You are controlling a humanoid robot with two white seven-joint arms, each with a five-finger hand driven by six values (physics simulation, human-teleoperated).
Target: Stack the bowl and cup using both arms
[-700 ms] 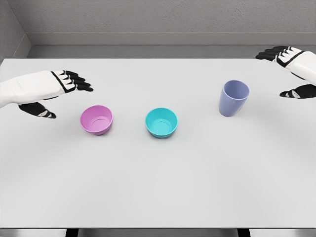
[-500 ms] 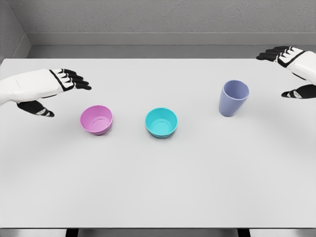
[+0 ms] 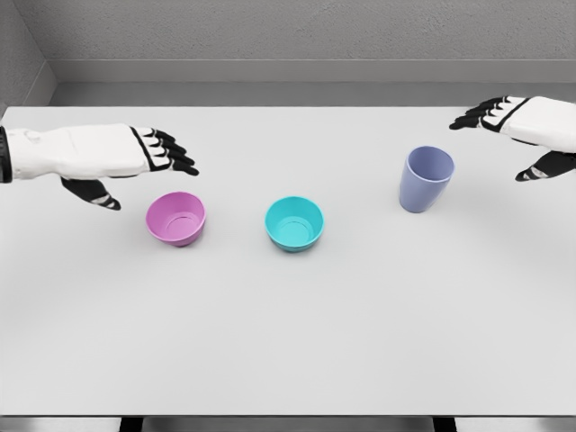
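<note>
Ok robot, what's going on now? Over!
Left robot hand open above pink bowl. Right robot hand open beside purple cup. Teal bowl untouched. Nothing held, nothing blocking.

Open gaps between pink bowl [image 3: 176,217], teal bowl [image 3: 294,222] and cup [image 3: 426,178]; my hands could pass. Bench [image 3: 288,333] bare in front.

Simulated test space: bare white table [image 3: 288,342]
</note>
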